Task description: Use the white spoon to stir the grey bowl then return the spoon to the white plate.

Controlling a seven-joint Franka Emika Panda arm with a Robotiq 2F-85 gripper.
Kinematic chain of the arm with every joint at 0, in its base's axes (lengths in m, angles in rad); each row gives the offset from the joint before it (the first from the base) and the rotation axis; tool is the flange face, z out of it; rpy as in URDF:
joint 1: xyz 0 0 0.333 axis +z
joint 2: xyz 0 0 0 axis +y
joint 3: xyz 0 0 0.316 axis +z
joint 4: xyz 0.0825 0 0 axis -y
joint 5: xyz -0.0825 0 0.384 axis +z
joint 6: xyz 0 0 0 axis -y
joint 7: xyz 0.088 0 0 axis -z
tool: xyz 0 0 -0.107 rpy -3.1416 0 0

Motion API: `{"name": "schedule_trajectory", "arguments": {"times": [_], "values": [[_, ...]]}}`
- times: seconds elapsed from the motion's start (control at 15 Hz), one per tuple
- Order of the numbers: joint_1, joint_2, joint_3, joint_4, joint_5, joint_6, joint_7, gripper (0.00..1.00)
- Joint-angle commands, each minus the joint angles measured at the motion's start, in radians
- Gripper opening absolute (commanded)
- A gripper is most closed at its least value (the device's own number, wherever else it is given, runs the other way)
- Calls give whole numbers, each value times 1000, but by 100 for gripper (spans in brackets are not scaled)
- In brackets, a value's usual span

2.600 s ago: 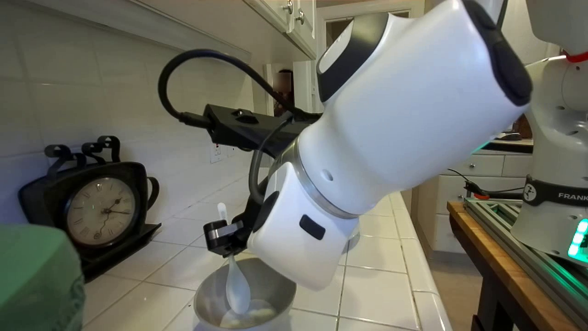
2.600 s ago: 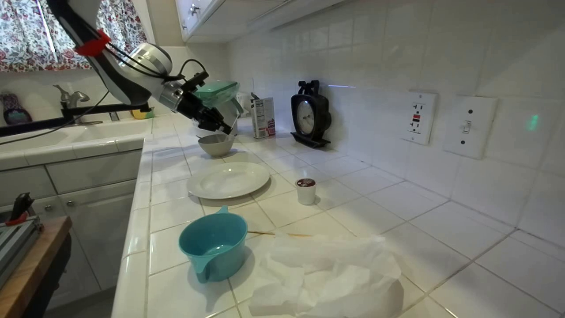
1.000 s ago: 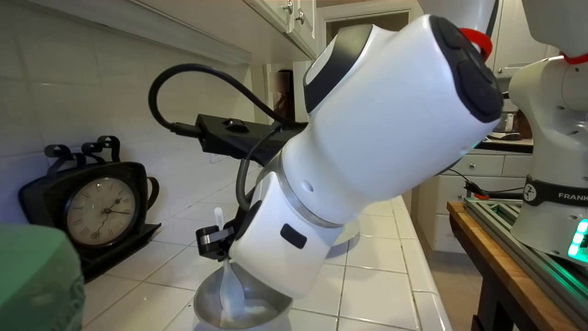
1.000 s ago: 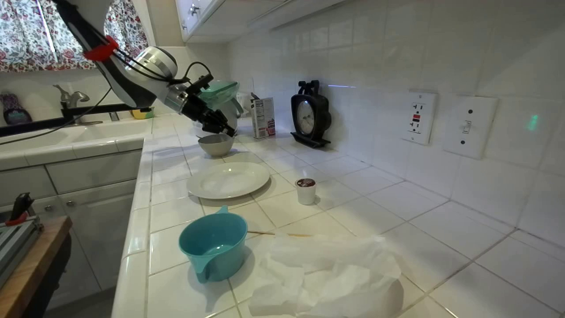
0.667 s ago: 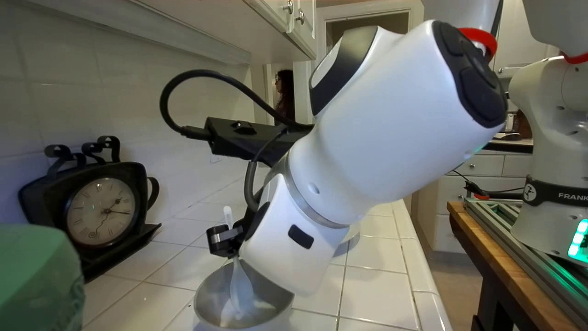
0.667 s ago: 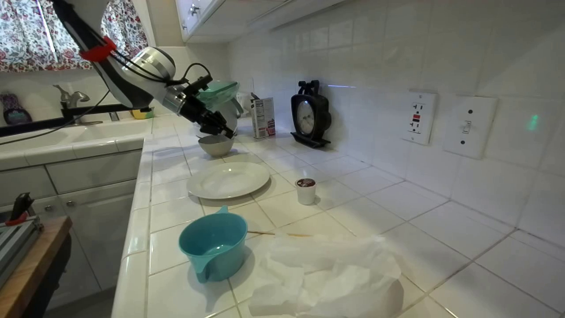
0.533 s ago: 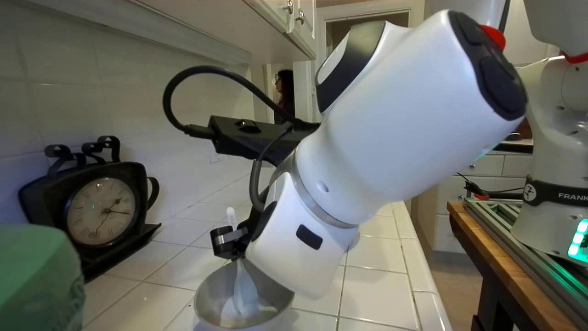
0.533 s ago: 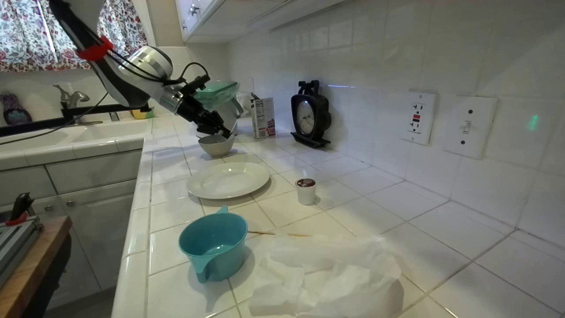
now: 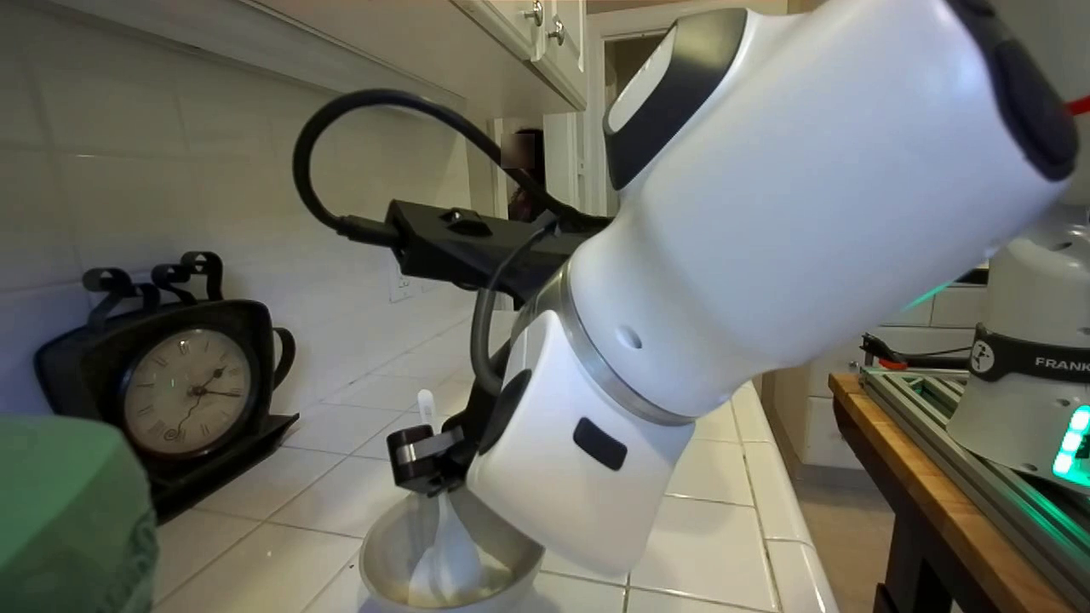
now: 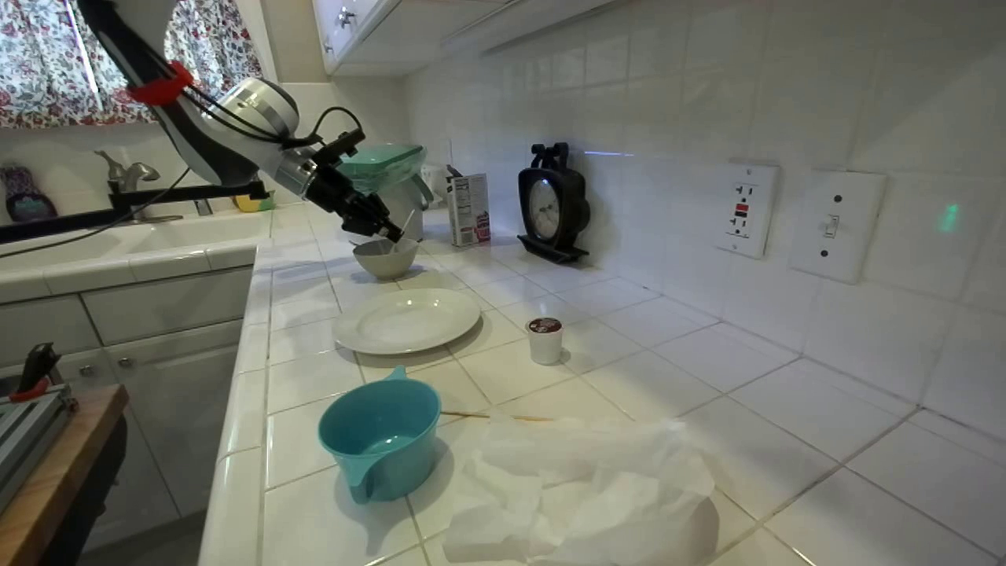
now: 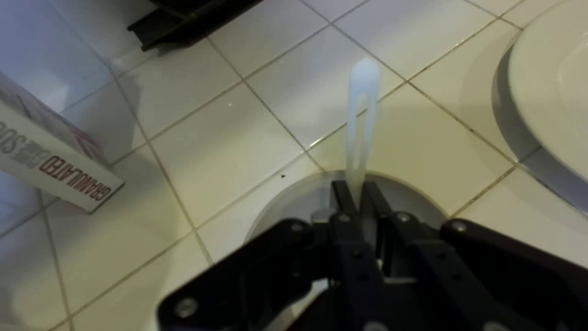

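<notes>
My gripper [image 9: 430, 460] is shut on the white spoon [image 9: 451, 549], holding it by its handle with the spoon's head down inside the grey bowl [image 9: 385, 549]. The wrist view shows the spoon's slotted handle [image 11: 364, 105] sticking out between the fingertips [image 11: 354, 191] above the bowl [image 11: 287, 207]. The bowl holds some pale contents; the spoon's tip seems to be in or near them. In an exterior view the gripper [image 10: 385, 228] is over the bowl [image 10: 383, 263]. The white plate [image 10: 405, 322] lies on the counter beside the bowl, and its edge shows in the wrist view [image 11: 528, 82].
A sugar box [image 10: 469, 211], a black clock [image 10: 552, 204] and a green-lidded container [image 10: 385, 165] stand near the bowl. A small cup [image 10: 545, 340], a blue cup [image 10: 381, 440] and crumpled paper [image 10: 581, 495] lie beyond the plate. A cabinet [image 9: 545, 34] hangs above the counter.
The gripper has shifted about above the bowl, most recently leftward in one exterior view, and the spoon's head has moved within the bowl. The gripper has stayed shut on the spoon; bowl and plate have not moved.
</notes>
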Motion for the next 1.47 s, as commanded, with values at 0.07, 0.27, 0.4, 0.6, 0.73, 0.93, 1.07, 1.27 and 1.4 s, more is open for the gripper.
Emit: {"name": "schedule_trajectory", "arguments": {"times": [0.07, 0.27, 0.4, 0.6, 0.73, 0.93, 1.07, 1.27, 1.4], "values": [[12, 41, -9, 60, -7, -16, -3, 3], [8, 53, -26, 79, -7, -30, -4, 3], [5, 48, -38, 70, -7, -43, -3, 3], [1, 29, -36, 41, 8, -65, -11, 3], [0, 12, -26, 20, 20, -69, -16, 3], [5, -1, -4, 9, 39, -66, -17, 3], [10, -6, 10, 10, 50, -64, -20, 3], [19, 5, 17, 28, 38, -64, -16, 3], [22, 25, 12, 48, 25, -64, -8, 3]]}}
